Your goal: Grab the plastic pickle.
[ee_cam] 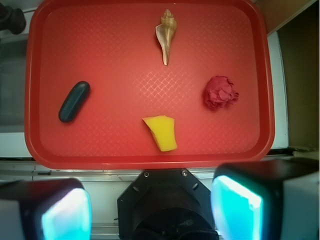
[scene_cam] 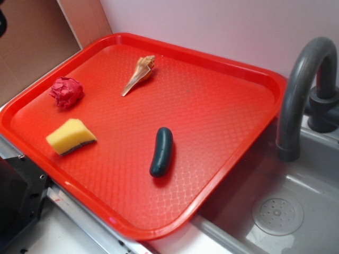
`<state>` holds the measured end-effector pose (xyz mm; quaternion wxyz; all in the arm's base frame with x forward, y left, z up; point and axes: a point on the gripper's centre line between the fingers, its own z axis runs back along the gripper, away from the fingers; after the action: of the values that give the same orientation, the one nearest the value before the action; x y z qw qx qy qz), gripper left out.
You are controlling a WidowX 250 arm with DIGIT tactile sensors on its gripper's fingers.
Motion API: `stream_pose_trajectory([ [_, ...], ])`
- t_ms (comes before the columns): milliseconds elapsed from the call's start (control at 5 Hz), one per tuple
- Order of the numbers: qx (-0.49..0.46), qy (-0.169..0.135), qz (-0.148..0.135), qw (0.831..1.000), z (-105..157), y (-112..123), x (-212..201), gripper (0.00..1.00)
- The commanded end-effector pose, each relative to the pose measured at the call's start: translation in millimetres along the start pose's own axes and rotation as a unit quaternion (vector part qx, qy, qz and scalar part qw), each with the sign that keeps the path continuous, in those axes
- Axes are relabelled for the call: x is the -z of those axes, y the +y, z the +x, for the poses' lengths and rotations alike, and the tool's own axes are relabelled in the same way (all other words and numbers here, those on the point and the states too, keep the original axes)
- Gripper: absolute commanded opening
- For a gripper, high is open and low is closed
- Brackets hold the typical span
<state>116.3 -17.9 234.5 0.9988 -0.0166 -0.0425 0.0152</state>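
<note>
At the bottom of the wrist view our gripper [ee_cam: 150, 210] sits back from the tray, its two fingers [ee_cam: 65, 212] spread wide with nothing between them, so we log them as released and empty. Both fingers are over the strip of table [ee_cam: 150, 167] just short of the red tray [ee_cam: 32, 100], not over the tray itself. We judge the task to be at its very start: approach not yet begun, no contact with anything. Nearest on the tray, almost centred ahead of the gripper, lies the yellow sponge wedge [ee_cam: 161, 132]. Off to the left of it in this view, well apart, lies the plastic pickle [ee_cam: 74, 101], dark green, flat on the tray floor, its long axis tilted on a diagonal, free on all sides. On the opposite side sits a crumpled red ball [ee_cam: 220, 92], and farthest off a pale seashell [ee_cam: 166, 35], tip pointing back toward us. In the exterior view the pickle [scene_cam: 161, 151] is the item closest to the sink [scene_cam: 275, 211] and its grey faucet [scene_cam: 302, 90]. Next move, in our judgement: carry the gripper sideways until it stands above the pickle, rotate the wrist so the fingers straddle its short width, then descend. The sponge is far enough away that we expect no interference.
</note>
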Motion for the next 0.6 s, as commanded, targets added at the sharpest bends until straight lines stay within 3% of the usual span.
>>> stream_pose_trajectory([
  [0, 0.000, 0.000, 0.000, 1.000, 0, 0, 0, 1.00],
  [200, -0.085, -0.011, -0.018, 0.996, 9, -17, 17, 1.00],
  [400, -0.200, -0.046, -0.029, 0.978, 22, -36, 38, 1.00],
])
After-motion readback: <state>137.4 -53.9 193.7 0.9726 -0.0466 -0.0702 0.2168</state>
